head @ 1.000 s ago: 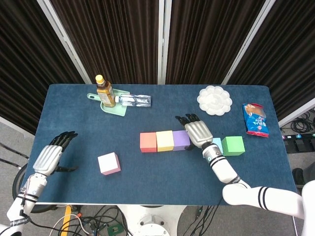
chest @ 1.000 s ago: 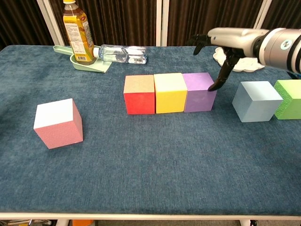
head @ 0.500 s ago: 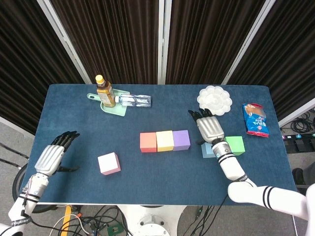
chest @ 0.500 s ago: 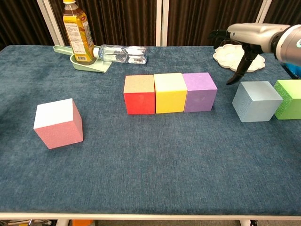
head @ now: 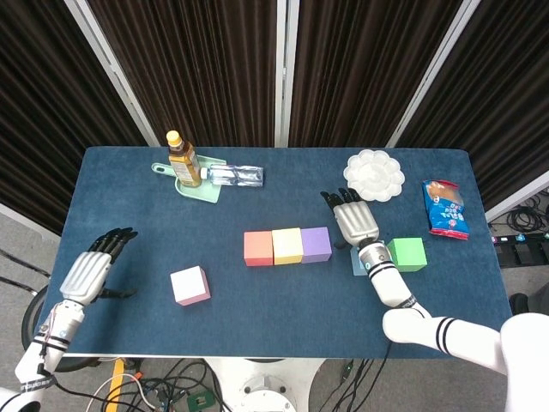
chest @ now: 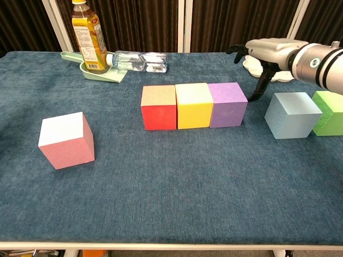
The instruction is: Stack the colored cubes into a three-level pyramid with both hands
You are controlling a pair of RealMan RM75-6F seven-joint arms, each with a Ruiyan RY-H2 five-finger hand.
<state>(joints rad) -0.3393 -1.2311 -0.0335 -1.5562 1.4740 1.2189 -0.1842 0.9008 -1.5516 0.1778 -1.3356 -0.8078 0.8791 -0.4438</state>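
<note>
From the head view, the red cube (head: 258, 248), yellow cube (head: 286, 246) and purple cube (head: 316, 245) sit touching in a row at mid-table, with the pink cube (head: 190, 286) alone well off to their left. The right hand (head: 356, 222) hovers palm-down with its fingers spread and nothing in them, over the blue cube (head: 359, 262), which it mostly hides; the green cube (head: 406, 255) lies just beside that. Half a second ago this hand sat further toward the green cube — it has since slid back toward the purple one. The left hand (head: 88, 272) hovers at the table's near-left edge, fingers loosely apart and empty, unchanged, above the blue table (head: 137, 215). At the far side stand a tea bottle (head: 182, 160) on a green tray (head: 202, 190), a lying water bottle (head: 234, 176), a white palette dish (head: 374, 174) and a snack packet (head: 444, 209). In the chest view, the right hand (chest: 266, 51) hangs above the table with fingers splayed, one dark fingertip (chest: 251, 98) pointing down just beside the purple cube (chest: 227, 104) — nearer to it than in the previous frame, when it hung over the blue cube (chest: 292, 114). None of the cubes has shifted, the pink cube (chest: 66, 140) included; the left hand is out of this view.
</note>
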